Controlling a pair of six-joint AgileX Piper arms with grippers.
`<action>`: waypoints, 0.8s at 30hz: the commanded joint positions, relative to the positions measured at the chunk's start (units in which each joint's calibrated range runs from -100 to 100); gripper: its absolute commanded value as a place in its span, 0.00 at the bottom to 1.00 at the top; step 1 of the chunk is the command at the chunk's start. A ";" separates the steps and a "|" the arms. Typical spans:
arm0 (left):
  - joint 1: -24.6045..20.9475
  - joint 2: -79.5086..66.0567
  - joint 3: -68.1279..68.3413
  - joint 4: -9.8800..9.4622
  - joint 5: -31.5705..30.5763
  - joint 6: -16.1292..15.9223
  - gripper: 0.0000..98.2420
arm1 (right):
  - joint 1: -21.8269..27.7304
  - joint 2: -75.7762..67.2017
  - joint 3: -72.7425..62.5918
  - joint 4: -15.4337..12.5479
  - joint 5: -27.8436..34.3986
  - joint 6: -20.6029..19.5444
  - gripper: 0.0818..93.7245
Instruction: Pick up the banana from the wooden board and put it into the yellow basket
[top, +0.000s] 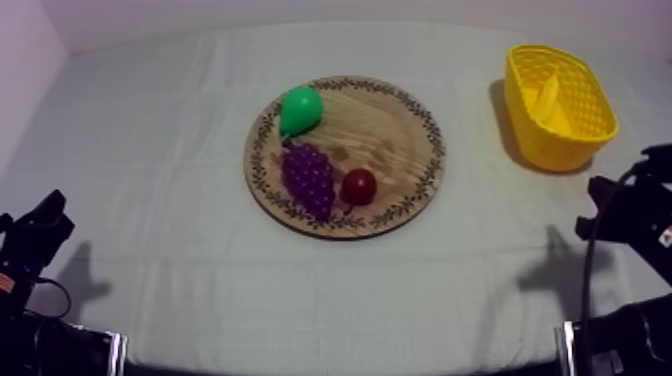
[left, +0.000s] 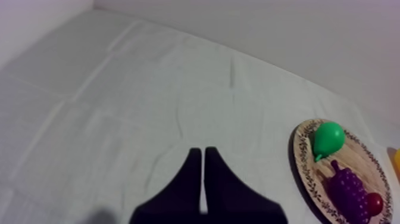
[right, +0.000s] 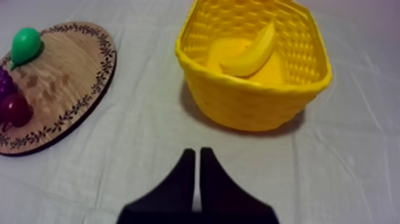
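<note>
Yellow banana (right: 256, 47) lies inside the yellow basket (right: 250, 107), off the wooden board (top: 385, 130), so the job looks done; my left gripper (left: 202, 152) and right gripper (right: 197, 154) sit clenched, empty.

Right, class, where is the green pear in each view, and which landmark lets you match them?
Top view: pear at the wooden board's upper-left rim, above the grapes.
Left wrist view: pear on the board beside the grapes.
Right wrist view: pear on the board, away from the yellow basket.
Shared landmark: the board's patterned rim.
</note>
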 joint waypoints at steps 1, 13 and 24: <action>-0.01 -0.03 0.02 0.01 -0.01 0.01 0.00 | -0.05 -5.47 0.63 0.65 1.94 -1.00 0.01; -0.01 -0.03 0.02 0.01 -0.01 0.01 0.00 | 0.88 -12.83 1.02 5.60 10.35 -5.50 0.01; -0.01 -0.03 0.02 0.01 -0.01 0.00 0.00 | 1.76 -17.49 1.13 6.86 10.89 2.29 0.01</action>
